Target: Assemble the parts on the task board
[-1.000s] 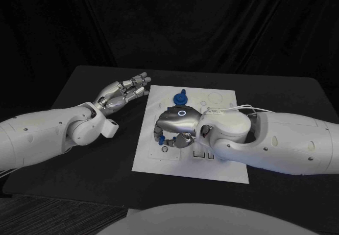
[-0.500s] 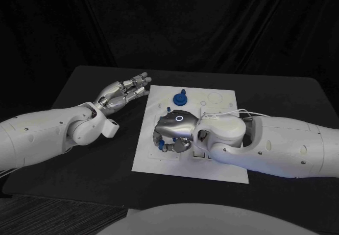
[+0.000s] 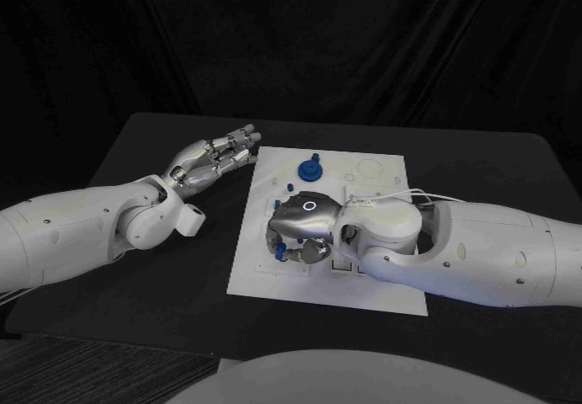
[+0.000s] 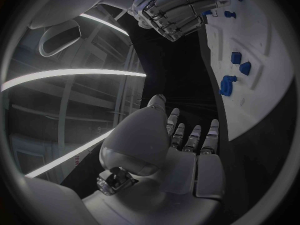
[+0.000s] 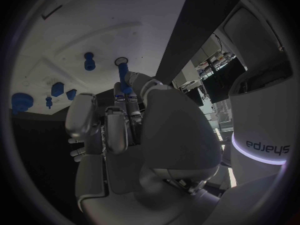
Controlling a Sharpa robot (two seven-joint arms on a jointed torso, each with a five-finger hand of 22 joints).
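Support: matte black rectangular table [image 3: 134, 278] | Directly on it: flat white rectangular task board plate [image 3: 327, 290], lying at the table's middle

Right hand [image 3: 304, 223] covers board's [image 3: 376, 168] near half — far half seemingly passable.

Task board [image 3: 376, 290]: white, flat, matt sheet, smooth face.
Parts: blue, plastic-looking, smooth with slight sheen; round part [image 3: 310, 171]; slim peg [image 5: 122, 75].
Right hand [image 3: 299, 225]: silver, metallic finish, polished back catching highlights.
Left hand [image 3: 213, 157]: same silver metallic finish, segmented fingers [image 4: 194, 138].
Arm shells [image 3: 73, 236]: white, glossy, hard plastic look.
Surface [image 3: 145, 286]: black, matt, no reflections.
Backdrop [image 3: 364, 59]: black cloth hanging in folds.
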